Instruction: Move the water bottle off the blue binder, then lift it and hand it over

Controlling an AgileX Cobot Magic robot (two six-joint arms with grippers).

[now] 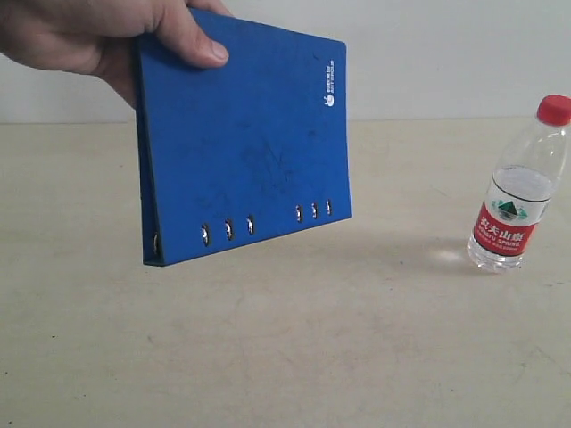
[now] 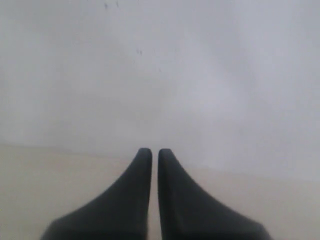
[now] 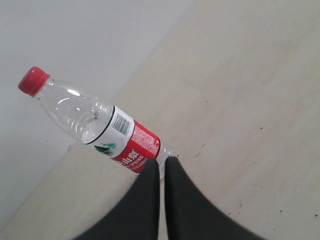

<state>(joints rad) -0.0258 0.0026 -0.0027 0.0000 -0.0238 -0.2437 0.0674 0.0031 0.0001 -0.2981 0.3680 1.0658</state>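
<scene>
A bare human hand [image 1: 98, 40] holds the blue binder [image 1: 243, 138] up in the air at the left of the exterior view, tilted, rivets along its lower edge. The water bottle [image 1: 517, 192] stands upright on the table at the far right, clear with a red cap and red label. In the right wrist view the water bottle [image 3: 95, 122] lies just beyond my right gripper [image 3: 162, 161], whose fingers are shut with nothing between them. My left gripper [image 2: 154, 152] is shut too, facing a blank wall and table edge. Neither gripper shows in the exterior view.
The beige table [image 1: 294, 339] spreads below the binder and around the bottle. A pale wall [image 1: 428, 53] stands behind it.
</scene>
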